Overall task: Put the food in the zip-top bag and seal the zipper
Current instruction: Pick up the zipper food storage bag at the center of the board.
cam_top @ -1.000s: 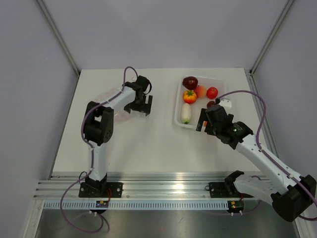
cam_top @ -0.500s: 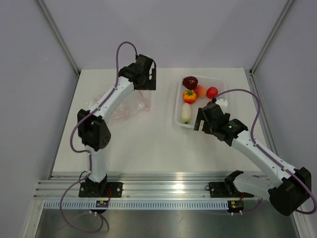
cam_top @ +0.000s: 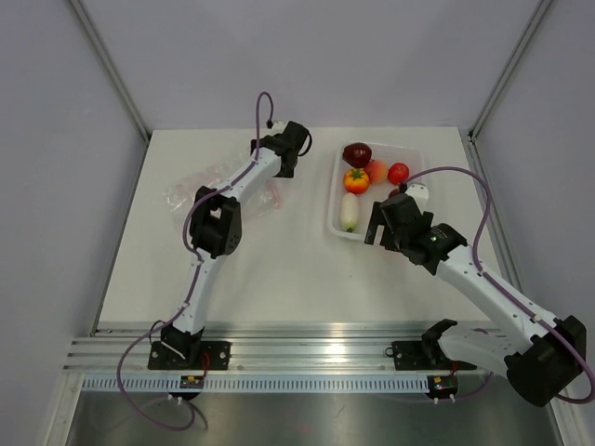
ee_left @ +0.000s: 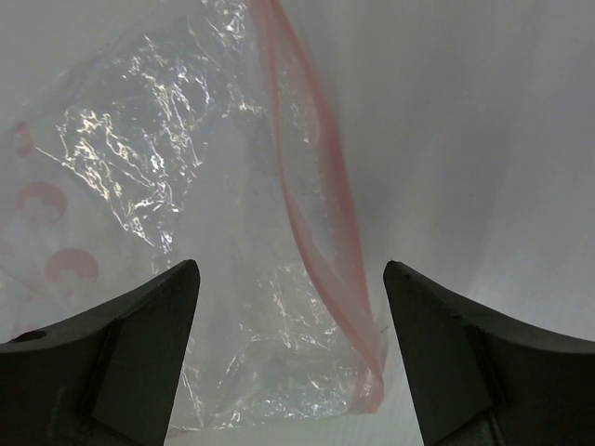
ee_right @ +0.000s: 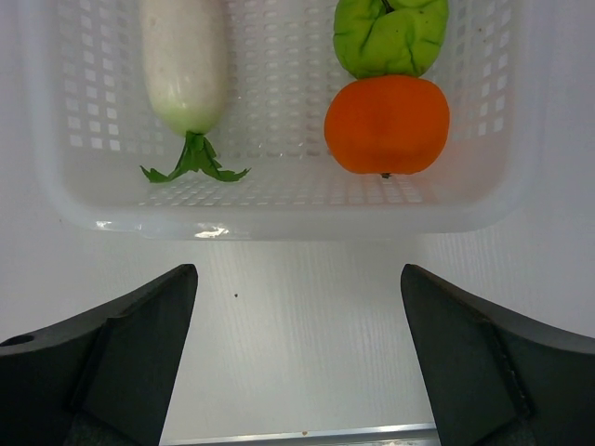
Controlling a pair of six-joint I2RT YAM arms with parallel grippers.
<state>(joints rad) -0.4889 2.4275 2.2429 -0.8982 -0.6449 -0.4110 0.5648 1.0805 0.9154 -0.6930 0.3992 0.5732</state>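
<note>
table [cam_top: 279, 269]: white, matte | walls [cam_top: 307, 56]: 3, pale grey, with metal posts [cam_top: 112, 70] at corners | rail [cam_top: 307, 358]: aluminium, near edge | light: soft, even

Left gripper [ee_left: 290, 274] jaws spread wide over zip-top bag [ee_left: 186, 186], zipper [ee_left: 321, 209] strip lying between them, bare table [ee_left: 483, 139] on its right. Right gripper [ee_right: 298, 271] spread wide over table; tray [ee_right: 279, 212] near wall stands between it and food [ee_right: 387, 124].
</note>
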